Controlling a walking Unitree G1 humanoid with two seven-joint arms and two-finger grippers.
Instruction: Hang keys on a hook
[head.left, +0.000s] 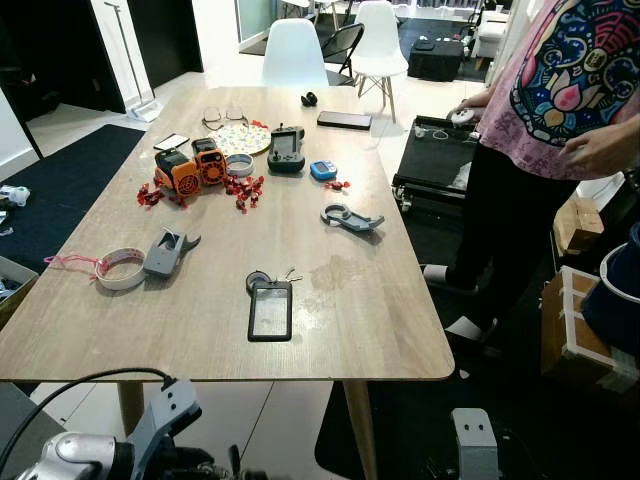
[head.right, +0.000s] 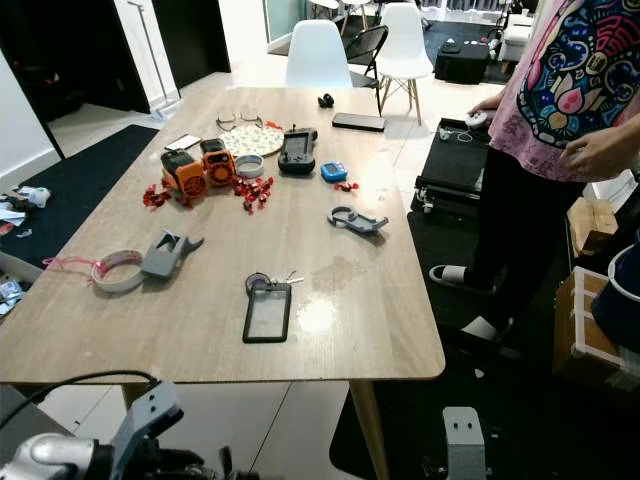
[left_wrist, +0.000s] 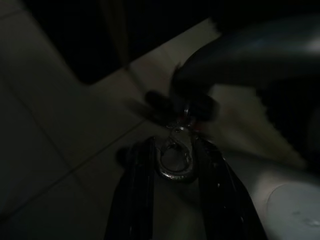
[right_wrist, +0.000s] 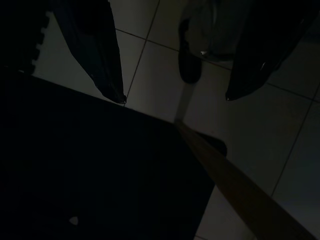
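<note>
A key ring with small keys lies on the wooden table near its front edge, joined to a black card holder. Farther back and to the right rests a grey hook-shaped piece. Both arms hang below the table's front edge. In the dark left wrist view, my left gripper is shut on a silver metal clasp ring above the tiled floor. My right gripper is open over the floor tiles, with nothing between its fingers.
A person in a patterned shirt stands at the table's right side. On the table lie a tape dispenser, orange gadgets, a game controller and a phone. White chairs stand at the far end, and boxes on the right.
</note>
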